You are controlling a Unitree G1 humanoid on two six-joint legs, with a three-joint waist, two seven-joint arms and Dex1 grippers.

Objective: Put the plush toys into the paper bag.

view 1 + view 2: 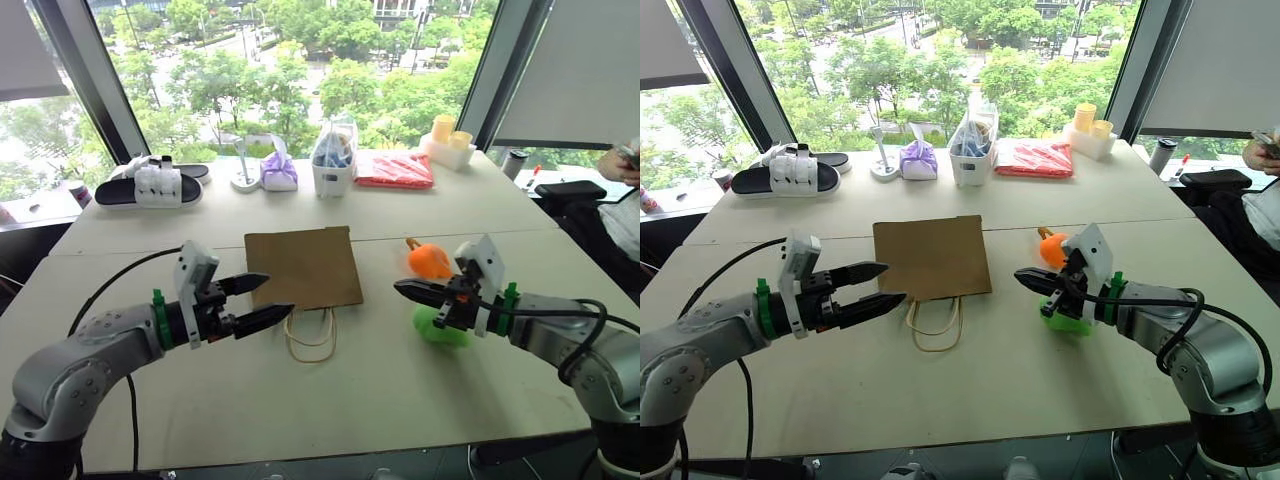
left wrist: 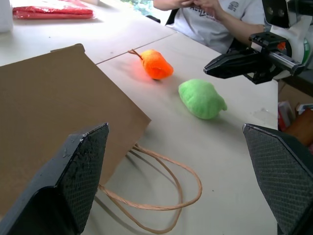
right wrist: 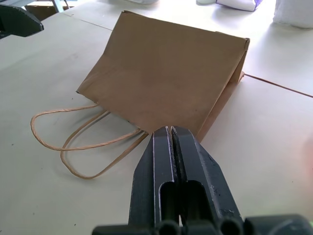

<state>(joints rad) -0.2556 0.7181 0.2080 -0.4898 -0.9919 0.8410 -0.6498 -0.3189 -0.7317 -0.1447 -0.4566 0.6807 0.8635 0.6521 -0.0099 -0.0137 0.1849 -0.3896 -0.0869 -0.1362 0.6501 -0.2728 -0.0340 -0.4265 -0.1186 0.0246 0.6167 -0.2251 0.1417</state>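
Black fingers pressed tight together on the right gripper (image 1: 402,288), nothing between them, and it hangs above the desk (image 1: 400,400) pointing across toward the paper bag (image 1: 302,266). Over on the other side the left gripper (image 1: 268,300) has its fingers spread wide, empty too, its tips just beside the bag's near left corner and the beige loop handles (image 1: 312,340). So nothing is picked up yet: this looks like the very start, the approach before the first grab.

Now the toys. The orange plush toy (image 1: 430,260) lies on the desk just beyond the right gripper, stem tip toward the bag, and the green plush toy (image 2: 201,99) sits close under and beside that same gripper. Both are off to the right of the bag, near it but not touching.

The bag itself lies flat in the middle of the desk, mouth toward the robot, looking collapsed. My read: the right gripper must part its fingers and drop onto a toy, while the left likely has to lift the bag's mouth open.
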